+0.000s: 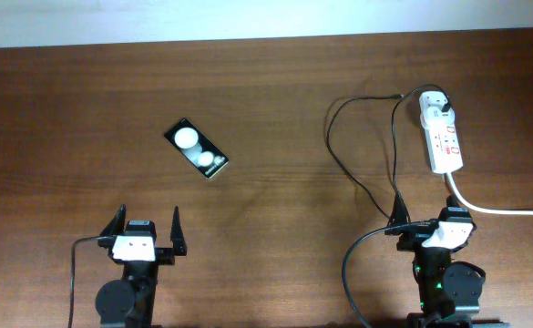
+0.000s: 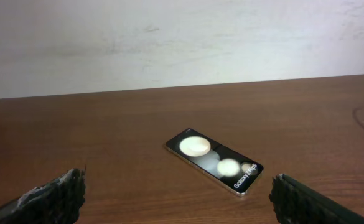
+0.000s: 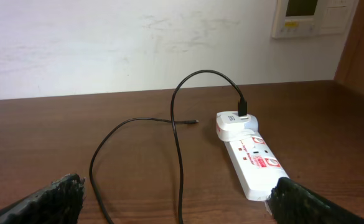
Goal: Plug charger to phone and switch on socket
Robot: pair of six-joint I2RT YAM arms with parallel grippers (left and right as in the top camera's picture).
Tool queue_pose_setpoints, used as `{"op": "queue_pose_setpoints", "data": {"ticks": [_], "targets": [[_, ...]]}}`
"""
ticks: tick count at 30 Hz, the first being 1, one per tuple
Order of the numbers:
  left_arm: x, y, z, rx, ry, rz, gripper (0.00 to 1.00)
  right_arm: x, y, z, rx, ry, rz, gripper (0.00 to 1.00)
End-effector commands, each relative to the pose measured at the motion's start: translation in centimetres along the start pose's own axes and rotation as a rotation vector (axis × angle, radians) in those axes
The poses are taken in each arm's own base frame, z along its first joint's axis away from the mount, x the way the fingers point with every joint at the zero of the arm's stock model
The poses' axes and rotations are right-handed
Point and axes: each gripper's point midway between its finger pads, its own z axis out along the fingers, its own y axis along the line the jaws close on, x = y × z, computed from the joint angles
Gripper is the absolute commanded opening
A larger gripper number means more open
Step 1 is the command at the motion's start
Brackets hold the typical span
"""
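Now we are holding the left gripper (image 1: 148, 228) and right gripper (image 1: 425, 219) open at the near edge, with the Galaxy phone (image 1: 197, 150) lying left-centre; dragging the charger cable (image 3: 205, 71) risks tugging the far-right power strip (image 1: 442, 137).

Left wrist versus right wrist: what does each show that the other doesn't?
Left wrist only: the phone, flat, face up. Right wrist only: the socket and the charger, its connector tip loose on the table. Both: the table, a white wall, and an open tool: left tool, right tool.
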Motion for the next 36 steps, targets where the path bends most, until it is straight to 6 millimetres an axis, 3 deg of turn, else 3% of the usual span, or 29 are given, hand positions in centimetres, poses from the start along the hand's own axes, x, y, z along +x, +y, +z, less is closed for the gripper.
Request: {"op": "queue_pose_setpoints", "data": {"ticks": [1,17,28,36], "targets": [[0.2,-0.1,0.0,0.009,-0.001,0.019,0.99,0.2,-0.1,0.0,0.007,0.000,-0.001,0.99],[0.3,-1.5,-0.7,0.087,0.072,-0.064,0.99,0.2,-0.1,0.0,0.007,0.000,-0.001,0.99],[-2.8,-1.4,-3.1,0.089,0.121,-0.067,0.99,0.2,-0.1,0.0,0.007,0.000,-0.001,0.99],[-3.5,-1.4,-4.2,0.091,0.150,-0.070,0.99,0.2,-0.1,0.0,0.007,0.001,-0.001,0.99]]}}
